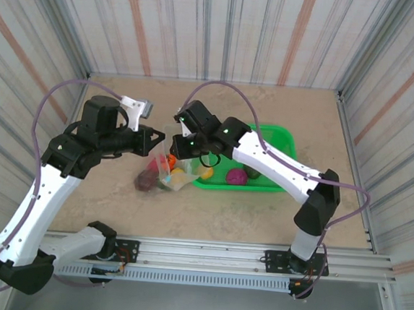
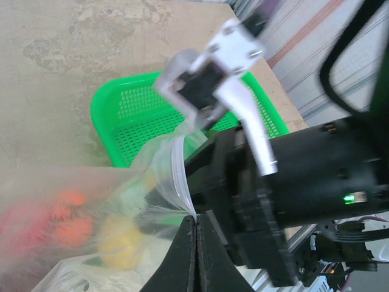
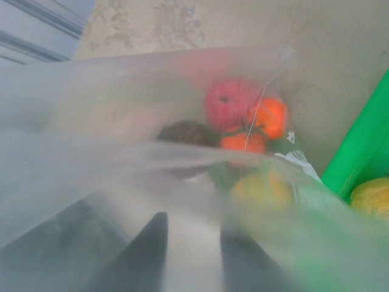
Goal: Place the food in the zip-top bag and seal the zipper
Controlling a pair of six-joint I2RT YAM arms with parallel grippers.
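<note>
- Zip-top bag lies on the table between both sets of fingers, mouth lifted for loading.
- Left fingers are clamped flat on the mouth rim to hold it up.
- Right fingers stand slightly parted behind the film; no grip evident.
- Food sits inside, beyond their tips; more waits in the basket alongside.
- White label: print unreadable.

A green mesh basket sits on the beige table between striped walls.
</note>
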